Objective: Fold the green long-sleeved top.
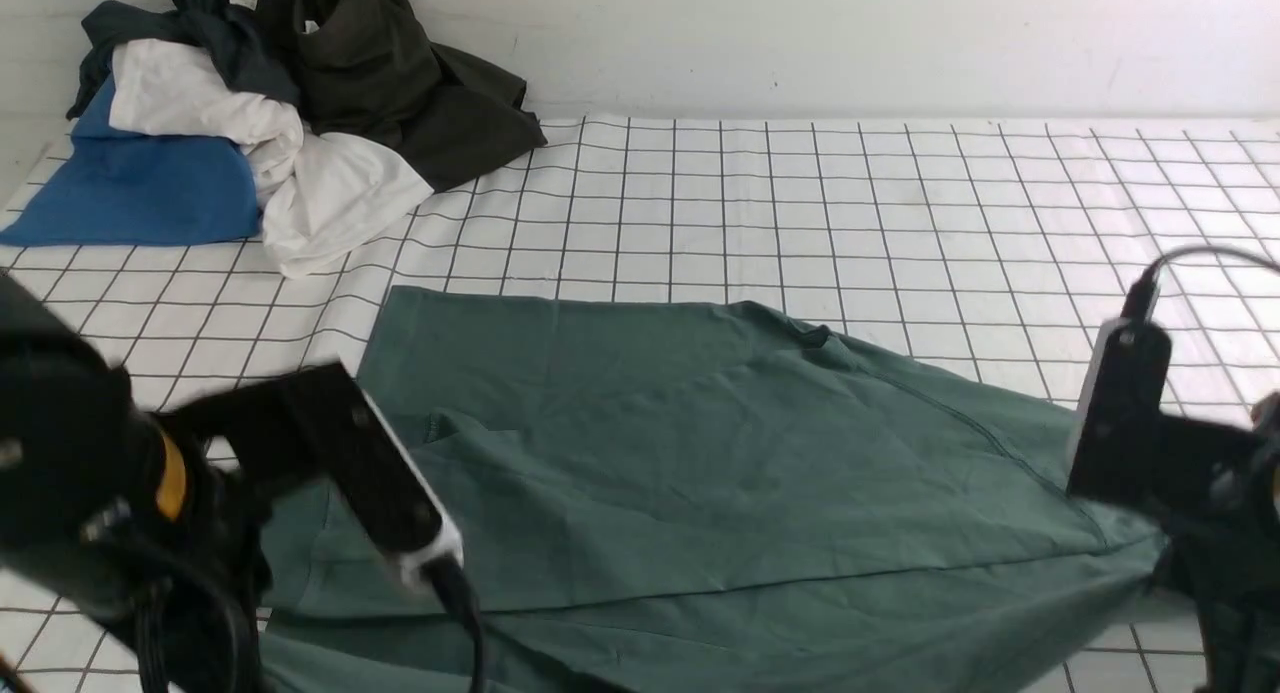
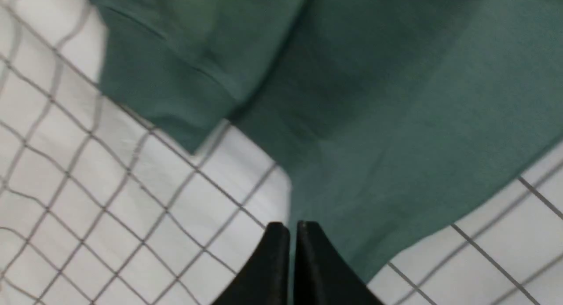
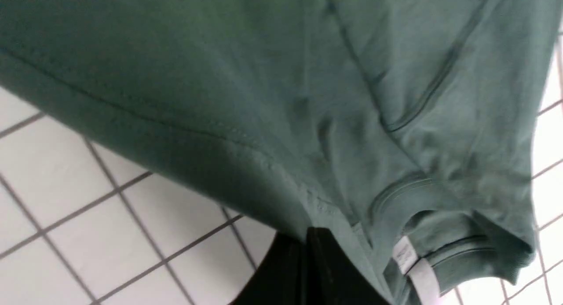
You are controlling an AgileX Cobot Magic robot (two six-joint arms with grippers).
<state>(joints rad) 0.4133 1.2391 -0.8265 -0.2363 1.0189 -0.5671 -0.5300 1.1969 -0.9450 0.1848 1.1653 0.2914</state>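
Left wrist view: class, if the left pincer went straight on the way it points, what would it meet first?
The green long-sleeved top: the shut left pincer is empty, above its edge, and its cloth fills the line ahead. Depth is unclear, so it might pass over it.
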